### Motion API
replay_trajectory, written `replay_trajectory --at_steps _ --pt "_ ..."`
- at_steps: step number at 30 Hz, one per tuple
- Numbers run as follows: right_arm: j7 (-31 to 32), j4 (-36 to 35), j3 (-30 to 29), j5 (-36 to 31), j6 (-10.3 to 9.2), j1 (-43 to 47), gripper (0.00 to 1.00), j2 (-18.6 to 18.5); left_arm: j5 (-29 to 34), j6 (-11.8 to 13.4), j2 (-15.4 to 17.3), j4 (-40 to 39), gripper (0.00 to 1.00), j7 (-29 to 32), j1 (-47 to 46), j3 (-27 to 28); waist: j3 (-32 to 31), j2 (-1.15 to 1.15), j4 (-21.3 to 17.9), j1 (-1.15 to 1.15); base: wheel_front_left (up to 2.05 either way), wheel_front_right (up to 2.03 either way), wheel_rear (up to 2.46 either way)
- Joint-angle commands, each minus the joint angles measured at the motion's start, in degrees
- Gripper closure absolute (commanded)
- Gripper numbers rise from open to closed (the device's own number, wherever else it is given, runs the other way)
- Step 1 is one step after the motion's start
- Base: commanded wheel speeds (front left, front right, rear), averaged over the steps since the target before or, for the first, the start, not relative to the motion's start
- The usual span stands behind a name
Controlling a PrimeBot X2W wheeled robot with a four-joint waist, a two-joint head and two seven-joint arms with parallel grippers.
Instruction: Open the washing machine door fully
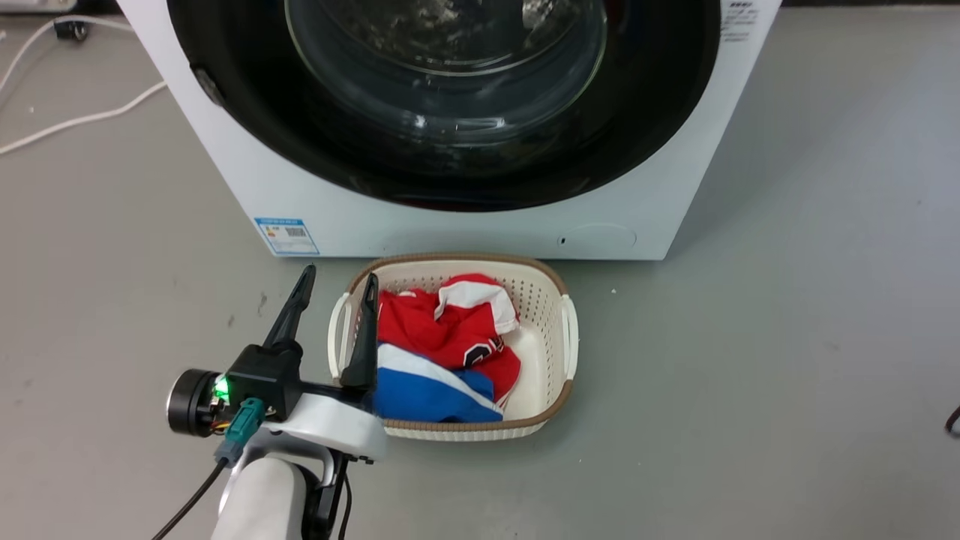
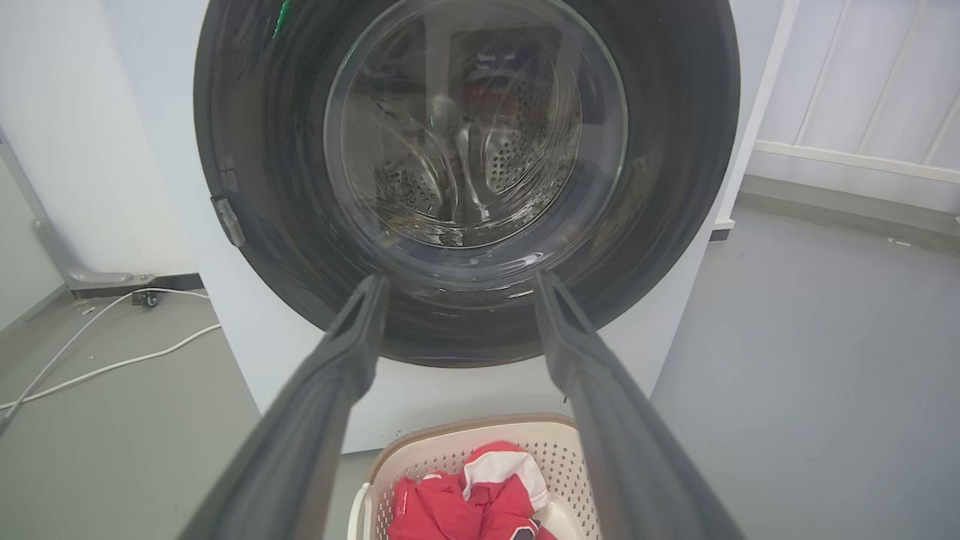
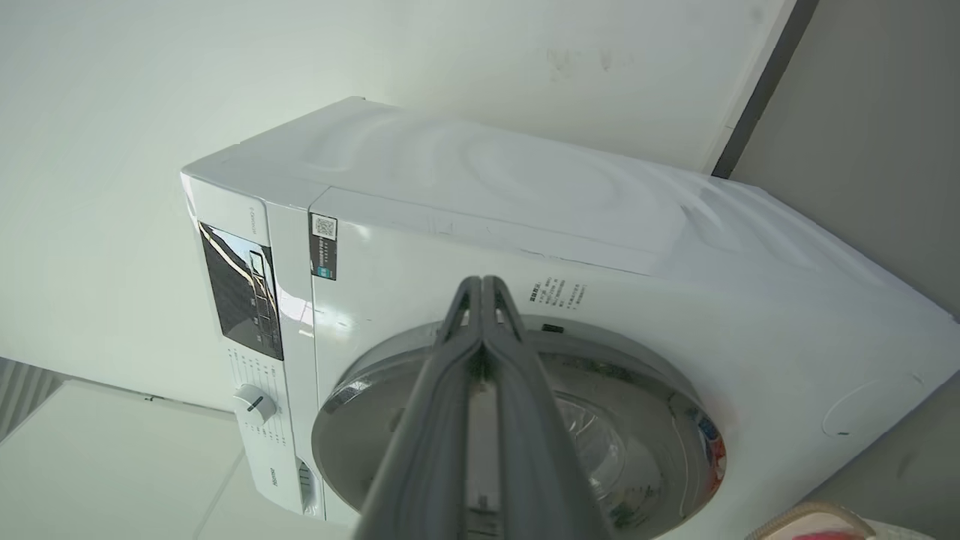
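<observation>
I read left gripper (image 1: 338, 274) spread, empty, short of the closed washing machine door (image 1: 652, 112) rim; right gripper (image 3: 481, 281) pinched together, empty.

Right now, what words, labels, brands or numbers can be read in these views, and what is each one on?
Nothing is legible enough to quote.
Blue sticker with a barcode, low on the front of the washing machine: too small.
QR sticker, upper front: too small.
Printed lines above the washing machine door: blurred.
Logo below the dial: blurred.
</observation>
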Motion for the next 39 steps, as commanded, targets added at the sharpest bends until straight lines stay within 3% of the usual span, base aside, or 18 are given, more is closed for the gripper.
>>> replay_trajectory --at_steps 1,6,13,29,39 --pt "1.3 1.7 0.7 -0.3 0.00 -2.2 1.00 -1.0 0.2 0.1 -0.1 -0.4 0.00 -0.1 -0.9 -0.4 1.4 0.00 0.9 0.00 0.00 0.00 0.00" --pt "7.5 9.6 4.2 -2.6 0.00 -11.1 1.00 -4.9 0.0 0.1 -0.1 -1.3 0.00 -0.1 -2.4 -1.7 3.7 0.00 2.3 0.00 0.00 0.00 0.00" --pt "15.4 17.5 9.3 -6.6 0.00 -23.3 1.00 -7.5 -0.1 0.6 -0.1 -2.6 0.00 -0.1 -4.3 -3.6 7.1 0.00 3.6 0.00 0.00 0.00 0.00" --pt "21.7 25.9 17.4 -18.1 0.00 -45.4 1.00 -5.6 -1.5 3.5 -0.1 -6.5 0.00 -0.1 -10.4 -7.8 17.5 0.00 6.5 0.00 0.00 0.00 0.00" --pt "23.3 27.0 18.7 -20.7 0.01 -49.1 1.00 -4.9 -2.1 4.6 -0.1 -7.2 0.00 -0.1 -11.6 -9.3 19.9 0.00 7.6 0.00 0.00 0.00 0.00"
